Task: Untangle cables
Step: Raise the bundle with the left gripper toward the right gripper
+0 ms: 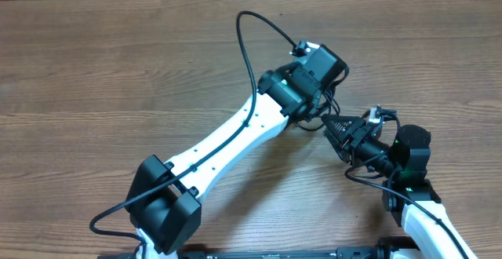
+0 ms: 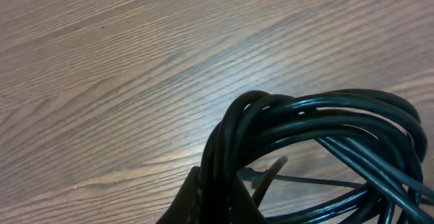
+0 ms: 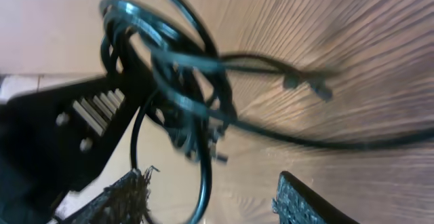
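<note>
Cables [image 2: 319,115] bunched in one coil, lifted off tabletop [image 2: 102,61], pinched in L fingers [image 2: 193,200]. R fingers [image 3: 122,197] spread wide, gripping nothing, just beside coil; one strand hangs btwn them. Plug end [image 3: 305,85] sticks out sideways, blurred.

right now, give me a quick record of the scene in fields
cables: black, bunched in one looped, tangled bundle
location: between the two arms' jaws, above the table
left jaws: at the bundle; grip unclear
right jaws: open, one strand passing between them
loose end: a plug, blurred
</note>
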